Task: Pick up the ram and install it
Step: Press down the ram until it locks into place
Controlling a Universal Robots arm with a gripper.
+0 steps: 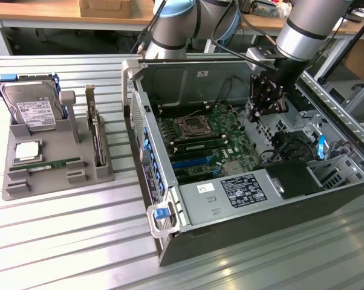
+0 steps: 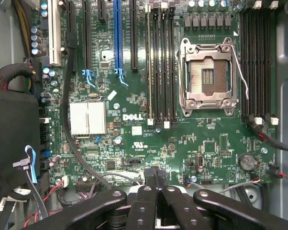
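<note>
Gripper (image 1: 265,99) hovered inside the open computer case (image 1: 170,199), fingers (image 2: 146,201) shut and empty.
One ram (image 1: 55,164) stood in the grey tray (image 1: 25,187) beside the hard drive (image 1: 34,112); another sat in a motherboard (image 2: 149,143) slot.

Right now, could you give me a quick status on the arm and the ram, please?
End effector shut, empty, above the motherboard in the case. One ram standing on edge in the grey tray. One stick seated in a slot. Nothing blocking.

I see even overhead light, soft shadows inside the computer case (image 1: 242,151), mild glare on the ribbed metal table (image 1: 79,235), and sharp motherboard (image 2: 149,129) detail.
</note>
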